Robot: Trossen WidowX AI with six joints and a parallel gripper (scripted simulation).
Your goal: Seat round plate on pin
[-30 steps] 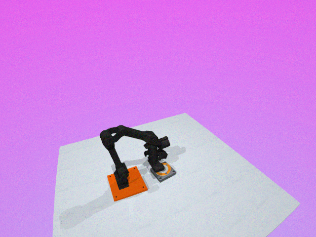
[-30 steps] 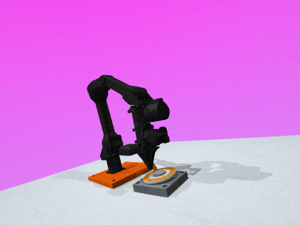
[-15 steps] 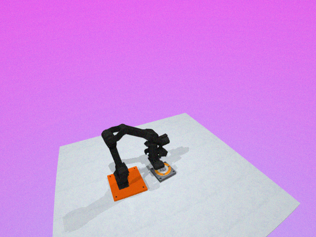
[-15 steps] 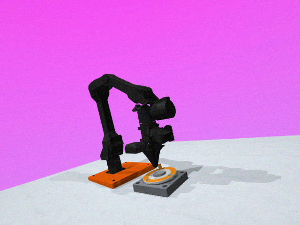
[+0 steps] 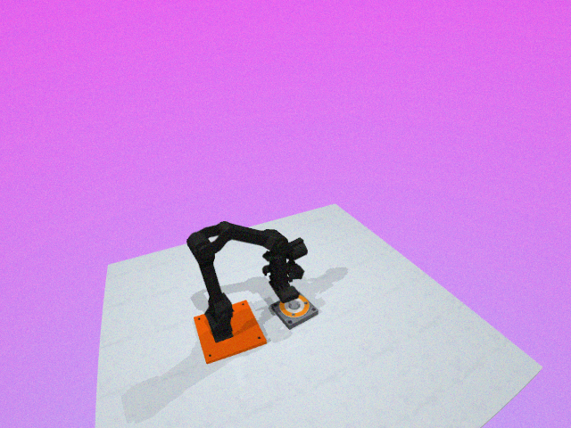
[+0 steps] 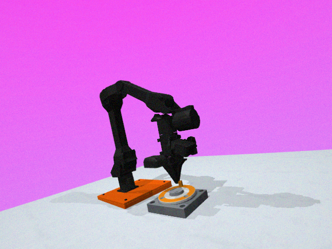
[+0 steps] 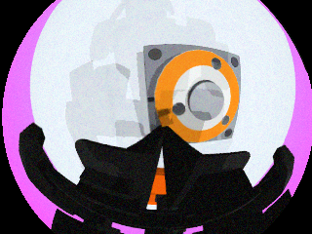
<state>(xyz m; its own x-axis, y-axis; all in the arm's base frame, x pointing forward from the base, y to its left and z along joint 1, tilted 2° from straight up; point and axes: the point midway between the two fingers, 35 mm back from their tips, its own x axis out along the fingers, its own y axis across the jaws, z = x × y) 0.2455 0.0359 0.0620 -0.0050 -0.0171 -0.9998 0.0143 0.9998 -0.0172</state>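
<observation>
- The end effector (image 6: 177,181) hangs point-down with its fingers pressed together and nothing between them, the tip just above the tab (image 6: 180,183) at the back edge of the plate (image 6: 177,194).
- The plate sits on the post (image 6: 175,191) over the grey base (image 6: 177,205), beside the arm's orange mount (image 6: 135,192) on the tabletop (image 6: 241,219).
- From the side the plate looks close to level; I cannot tell whether the pin is in the hole.
- In the wrist view the tab (image 7: 158,189) shows just beyond the fingertips, at the plate's edge.
- If the plate needs more turn, I'd nudge the side of the tab gently around the post, without pressing down, so the plate can drop by itself.
- Then lift straight up and away so nothing drags it.
- No brand, label or writing can be read anywhere.
</observation>
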